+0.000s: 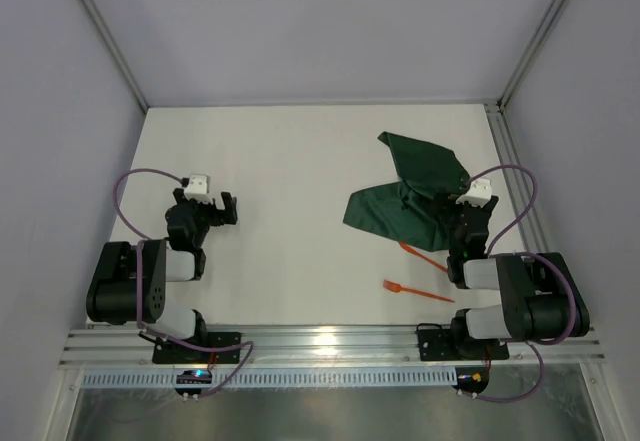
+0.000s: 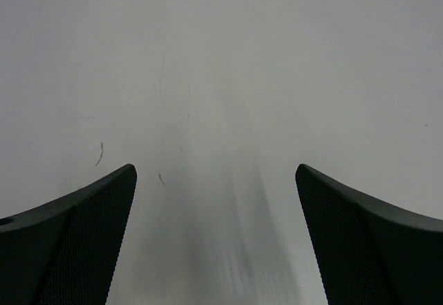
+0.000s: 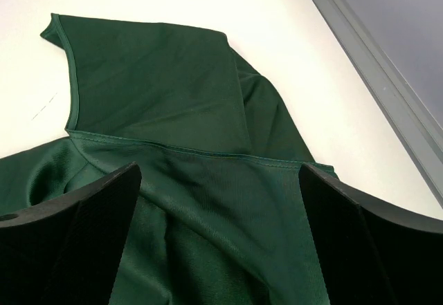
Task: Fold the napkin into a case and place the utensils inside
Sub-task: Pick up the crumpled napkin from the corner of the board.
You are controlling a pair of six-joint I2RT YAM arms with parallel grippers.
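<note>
Top external, L to R: left gripper (image 1: pixel 226 211), jaws wide apart, above table (image 1: pixel 290 161); crumpled green napkin (image 1: pixel 400 199) right of centre; fork (image 1: pixel 415 292) & second utensil (image 1: pixel 425 256) on table just nearer the bases, outside the cloth; right gripper (image 1: pixel 462 211), jaws apart, over napkin's right edge, gripping nothing
</note>
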